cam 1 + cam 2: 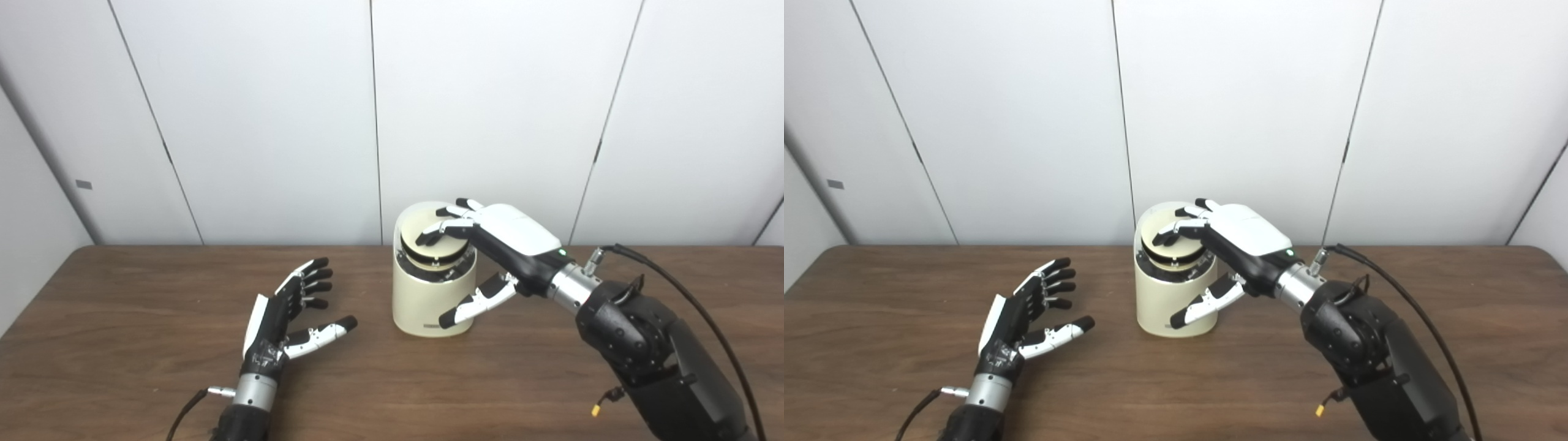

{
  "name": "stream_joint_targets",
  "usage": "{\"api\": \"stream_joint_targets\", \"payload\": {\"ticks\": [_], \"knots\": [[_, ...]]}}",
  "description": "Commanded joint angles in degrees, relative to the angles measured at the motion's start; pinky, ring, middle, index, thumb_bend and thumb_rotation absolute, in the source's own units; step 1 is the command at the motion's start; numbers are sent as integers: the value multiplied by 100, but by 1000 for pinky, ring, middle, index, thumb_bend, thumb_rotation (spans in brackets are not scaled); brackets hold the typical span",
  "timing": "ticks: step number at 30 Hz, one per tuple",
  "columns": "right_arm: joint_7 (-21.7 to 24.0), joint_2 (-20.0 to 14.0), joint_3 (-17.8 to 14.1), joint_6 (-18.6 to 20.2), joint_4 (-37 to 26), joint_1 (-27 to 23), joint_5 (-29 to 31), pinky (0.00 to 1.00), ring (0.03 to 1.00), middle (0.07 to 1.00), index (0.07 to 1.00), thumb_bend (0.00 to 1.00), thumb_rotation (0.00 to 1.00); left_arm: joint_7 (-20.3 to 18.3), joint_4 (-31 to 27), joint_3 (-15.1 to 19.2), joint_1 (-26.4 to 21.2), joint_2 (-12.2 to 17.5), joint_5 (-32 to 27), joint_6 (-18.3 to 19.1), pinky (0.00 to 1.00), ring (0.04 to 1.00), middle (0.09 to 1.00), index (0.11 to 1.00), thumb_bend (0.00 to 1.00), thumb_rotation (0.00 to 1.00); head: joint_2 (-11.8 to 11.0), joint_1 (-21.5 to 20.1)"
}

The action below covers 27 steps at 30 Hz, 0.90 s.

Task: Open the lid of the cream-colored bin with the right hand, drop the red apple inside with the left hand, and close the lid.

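Brown wood-grain table (122, 343) carries everything we see. At the left, our left hand (288, 315) lies low over the table, palm turned inward, fingers spread and thumb stretched toward the bin; it holds nothing. Just right of it, near the table's far edge, stands the cream-colored bin (429, 300), upright, a rounded cylinder with a dark ring under its top. Its lid (438, 245) sits tilted in the opening, the far rim of the bin rising behind it. Our right hand (499, 245) reaches in from the right and arches over the bin: fingertips (429, 236) rest on the lid, while the thumb hangs down across the bin's front wall. The hand is spread, not clasped around anything. Behind stand white wall panels (269, 116). The apple is nowhere we can see; the bin's inside is hidden by lid and hand.
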Motion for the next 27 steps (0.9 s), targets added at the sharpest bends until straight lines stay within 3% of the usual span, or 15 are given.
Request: {"api": "stream_joint_targets", "payload": {"ticks": [1,27], "knots": [[-83,-38,-92,-18,-92,-140,2,1000,915,742,760,874,416,28,-168,32,-88,30,-25,-78,649,760,805,850,822,180,1,7],[-87,-126,-102,-157,45,-4,34,1000,905,727,749,884,371,-10,-355,23,-23,21,-23,57,635,753,803,851,813,166,164,39]]}}
